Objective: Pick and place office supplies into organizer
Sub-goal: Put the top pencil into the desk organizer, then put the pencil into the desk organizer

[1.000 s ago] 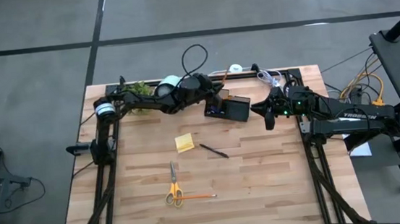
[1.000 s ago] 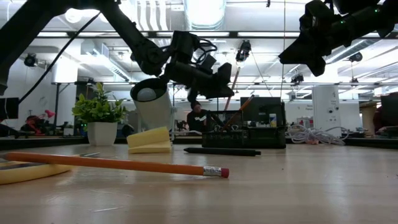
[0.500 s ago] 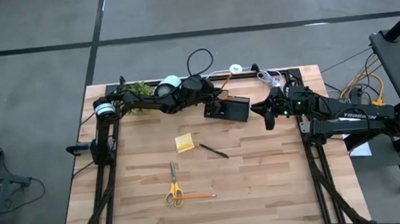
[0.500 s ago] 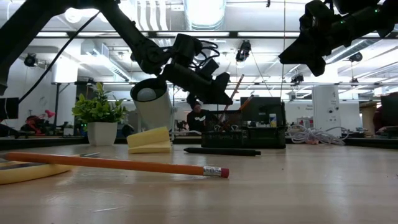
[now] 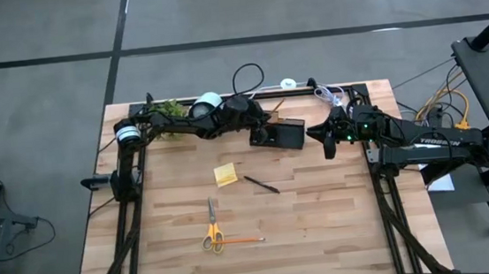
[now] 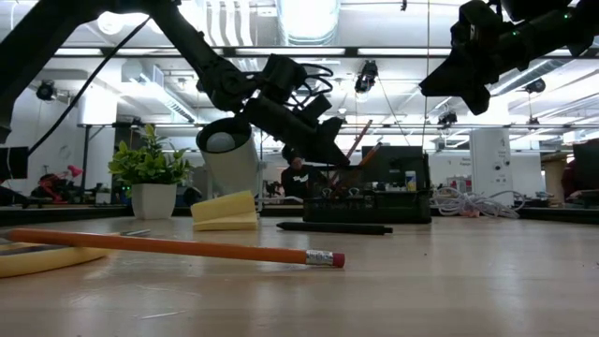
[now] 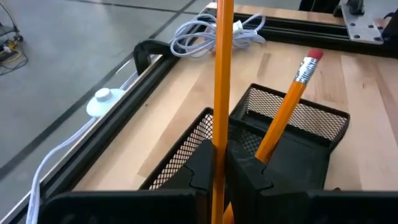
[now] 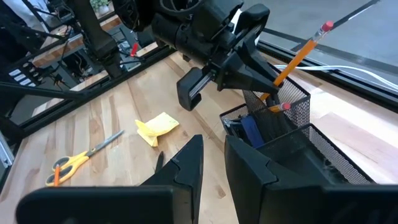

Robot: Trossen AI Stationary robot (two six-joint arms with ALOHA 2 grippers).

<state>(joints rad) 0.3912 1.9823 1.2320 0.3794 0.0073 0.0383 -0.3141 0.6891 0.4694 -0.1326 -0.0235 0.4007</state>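
The black mesh organizer (image 5: 284,134) stands on the table near its far edge, and one orange pencil (image 7: 292,106) leans in its taller back cup. My left gripper (image 5: 261,127) hangs over the organizer's left end, shut on a second orange pencil (image 8: 305,46). My right gripper (image 5: 328,143) hovers to the right of the organizer, its fingers a narrow gap apart and empty (image 8: 214,162). A yellow sticky pad (image 5: 226,174), a black pen (image 5: 262,184), yellow-handled scissors (image 5: 212,224) and another orange pencil (image 5: 245,240) lie flat on the table. My left gripper pinches the pencil's shaft (image 7: 221,134) between its two fingers, which lie across it. The fingers (image 8: 249,62) slant down toward the organizer from the table's left. The pencil is lifted and tilted, its eraser end (image 8: 326,26) up. Its lower end is hidden behind the gripper.
A green potted plant (image 5: 169,110) and a white round device (image 5: 208,100) stand at the far left behind my left arm. A white cable (image 5: 329,92) lies along the far edge. The middle and near parts of the table hold only the loose supplies.
My left gripper has tipped further down and moved a little toward the organizer with the pencil. The pencil now leans further from upright over the organizer's cup.
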